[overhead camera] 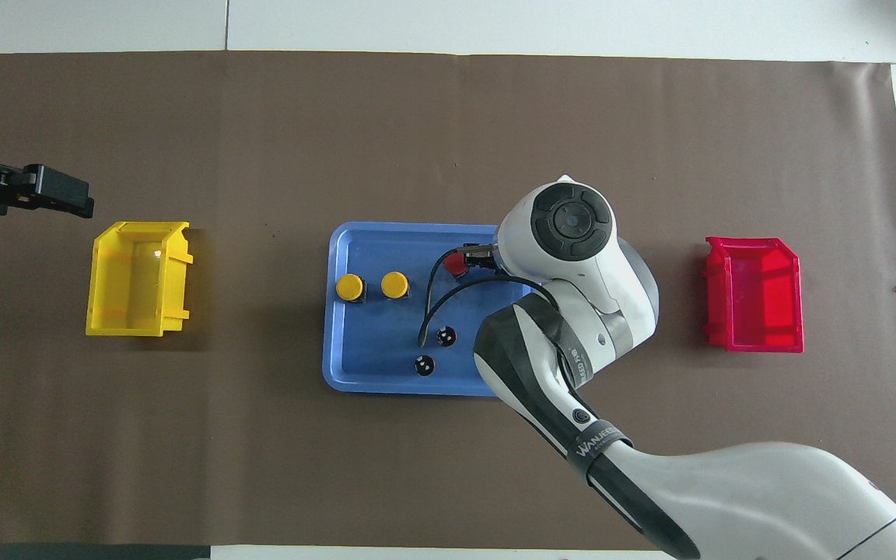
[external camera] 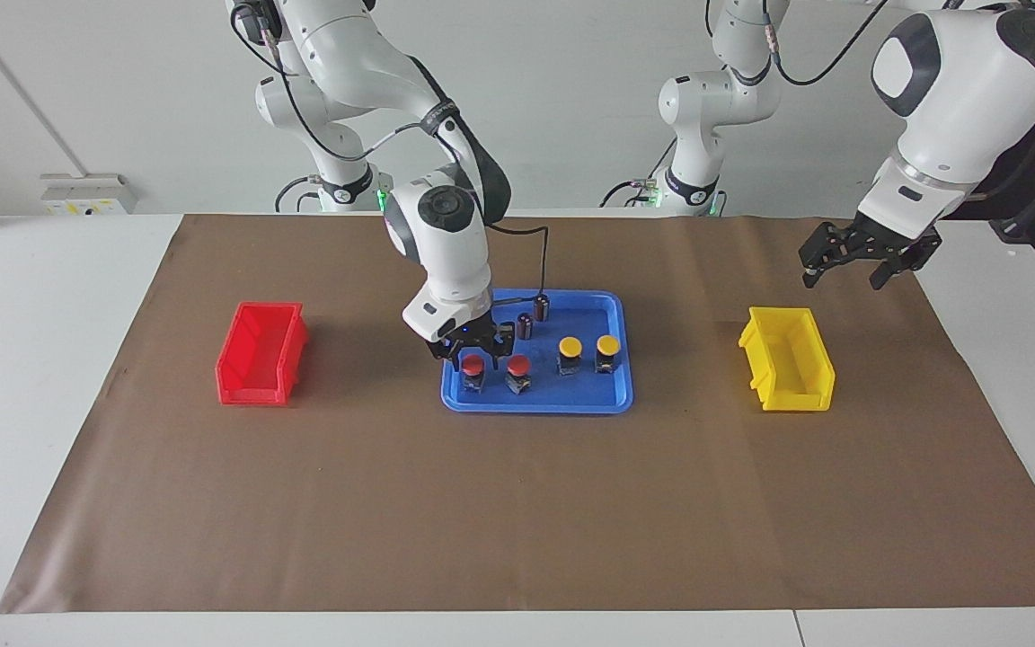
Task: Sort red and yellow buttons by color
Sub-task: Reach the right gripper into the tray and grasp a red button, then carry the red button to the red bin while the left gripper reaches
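Table: white top, covered by a brown paper sheet across most of its width.

Blue tray: mid-table, on the sheet, between the two bins.

Red buttons, two, on dark blocky bases, upright in the tray row farthest from the robots, at the tray's right-arm end. One red button sits at the end of the row, directly under the right gripper. The second red button stands just beside it toward the tray's middle, apart from it.

Yellow buttons, two, same row, upright, at the tray's left-arm end: first yellow button nearer the middle, second yellow button just beside it.

Dark cylinders, two, without coloured caps, in the tray nearer the robots than the buttons.

Red bin: on the sheet toward the table's right-arm edge, well apart from the tray.

Yellow bin: on the sheet toward the table's left-arm edge, well apart from the tray.

Right gripper: lowered into the tray, fingers spread, one on either side of the end red button's cap; contact cannot be told.

Left gripper: waiting in the air near the yellow bin by the sheet's left-arm edge, fingers parted, holding nothing.
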